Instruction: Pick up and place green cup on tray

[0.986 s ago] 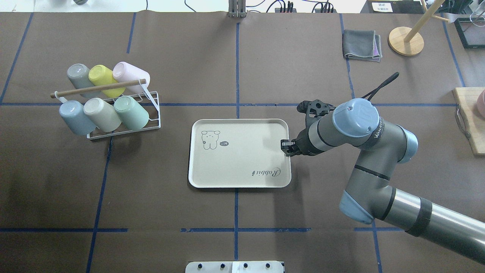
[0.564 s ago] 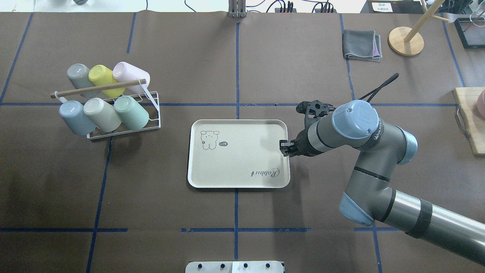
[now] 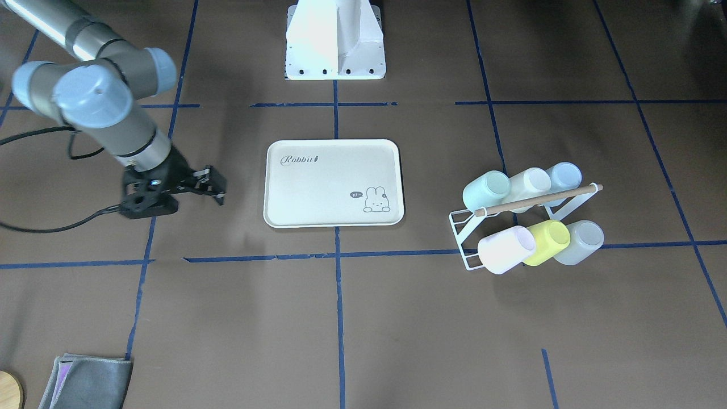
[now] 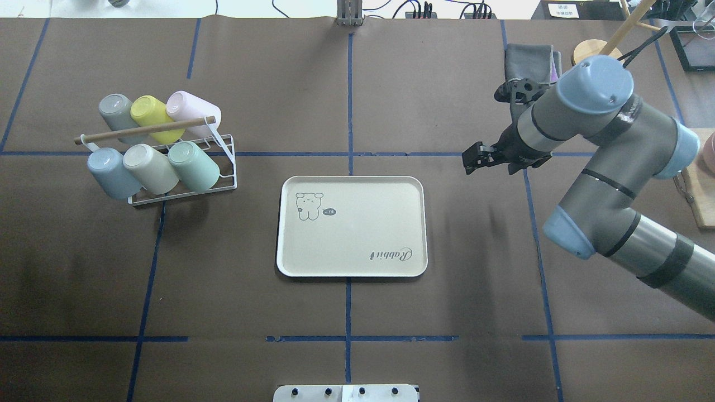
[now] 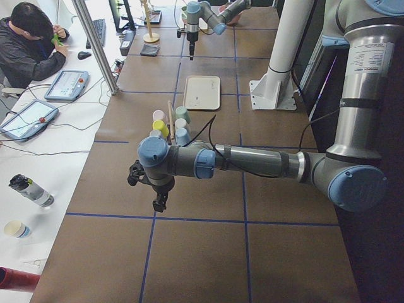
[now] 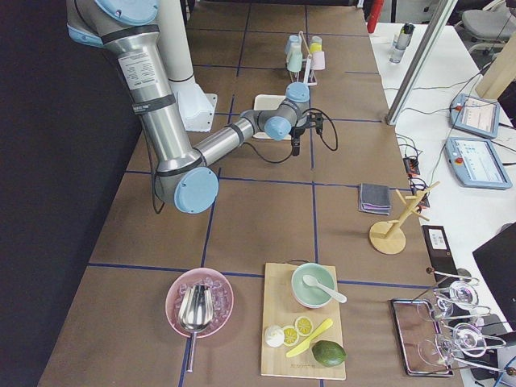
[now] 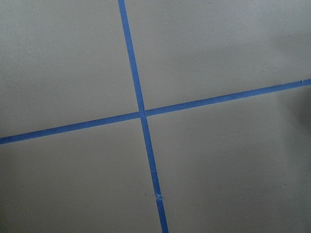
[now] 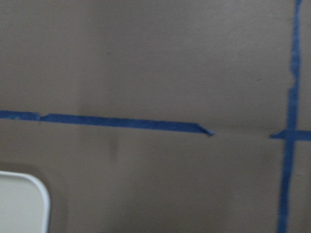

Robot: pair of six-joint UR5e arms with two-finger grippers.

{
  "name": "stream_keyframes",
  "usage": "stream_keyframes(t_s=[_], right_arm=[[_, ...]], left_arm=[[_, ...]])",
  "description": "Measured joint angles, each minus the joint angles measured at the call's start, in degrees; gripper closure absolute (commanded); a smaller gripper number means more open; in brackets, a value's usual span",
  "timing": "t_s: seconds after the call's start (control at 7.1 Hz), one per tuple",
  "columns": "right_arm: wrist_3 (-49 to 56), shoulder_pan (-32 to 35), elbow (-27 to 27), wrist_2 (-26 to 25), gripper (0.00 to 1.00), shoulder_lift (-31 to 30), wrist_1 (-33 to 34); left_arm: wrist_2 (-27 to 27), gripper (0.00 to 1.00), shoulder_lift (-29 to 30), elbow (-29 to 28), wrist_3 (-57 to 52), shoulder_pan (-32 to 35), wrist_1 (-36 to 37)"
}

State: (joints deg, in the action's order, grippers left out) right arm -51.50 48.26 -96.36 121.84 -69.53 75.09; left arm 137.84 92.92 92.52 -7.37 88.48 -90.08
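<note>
The green cup (image 4: pixel 192 166) lies mouth-down in the lower row of a white wire rack (image 4: pixel 231 167) at the table's left. It also shows in the front view (image 3: pixel 487 190). The tray (image 4: pixel 352 245) lies flat and empty at the table's middle, and shows in the front view too (image 3: pixel 324 193). My right gripper (image 4: pixel 471 161) hangs open and empty above the table, off the tray's far right corner and clear of it (image 3: pixel 214 186). My left gripper (image 5: pixel 158 203) shows only in the exterior left view, far from the rack, and I cannot tell whether it is open.
The rack also holds a pale blue cup (image 4: pixel 109 170), a cream cup (image 4: pixel 148 167), a grey cup (image 4: pixel 114 109), a yellow-green cup (image 4: pixel 151 114) and a pink cup (image 4: pixel 190 109), on either side of a wooden rod (image 4: pixel 145 129). A grey cloth (image 3: pixel 85 380) lies at the far right.
My right gripper has left the tray's right rim and moved up, back and to the right. The tray sits a touch further left than one second ago.
</note>
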Motion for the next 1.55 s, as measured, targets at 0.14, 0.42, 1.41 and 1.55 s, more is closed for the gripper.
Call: stream_keyframes(t_s=[0.14, 0.42, 1.41, 1.55], right_arm=[[9.79, 4.35, 0.04, 1.06, 0.0, -2.25, 2.99], [31.21, 14.95, 0.29, 2.49, 0.0, -8.49, 7.12], [64.1, 44.33, -3.65, 9.01, 0.0, -25.85, 24.35], [62.57, 44.81, -4.66, 10.29, 0.0, -27.15, 23.92]], left_arm=[[-0.09, 0.0, 0.03, -0.14, -0.01, -0.03, -1.43], [-0.04, 0.0, -0.08, -0.08, 0.04, -0.05, -2.37], [-1.17, 0.0, 1.1, 0.52, 0.87, -0.22, -2.18], [-1.16, 0.0, 1.37, 0.35, 0.95, -0.33, -2.3]])
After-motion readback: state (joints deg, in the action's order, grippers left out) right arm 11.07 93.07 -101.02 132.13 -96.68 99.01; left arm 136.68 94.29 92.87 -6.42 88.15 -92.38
